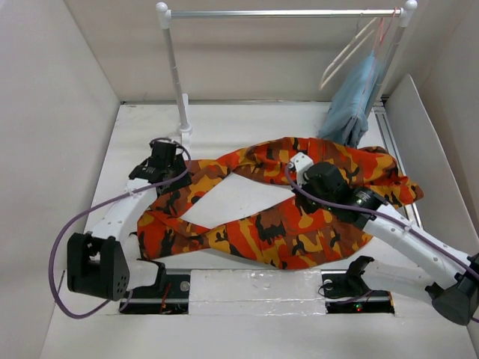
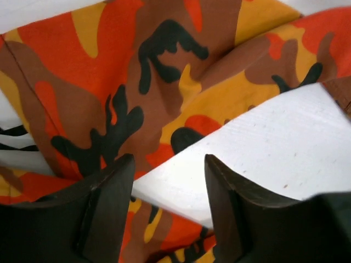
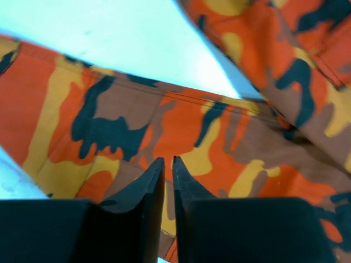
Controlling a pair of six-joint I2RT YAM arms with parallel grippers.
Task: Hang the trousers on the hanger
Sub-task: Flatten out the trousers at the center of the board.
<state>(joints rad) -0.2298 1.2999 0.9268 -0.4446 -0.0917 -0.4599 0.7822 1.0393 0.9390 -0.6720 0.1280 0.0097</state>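
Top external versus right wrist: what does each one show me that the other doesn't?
Only top external: the rail at the back with the cream hanger and the light blue garment on it, and the trousers spread whole across the table. Only right wrist: the right gripper close up, its fingers almost together well above the cloth; whether they pinch a fold is unclear. Both: camouflage cloth lying on the white table.

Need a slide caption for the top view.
Camouflage trousers lie spread on the white table; the cream hanger hangs on the rail behind.
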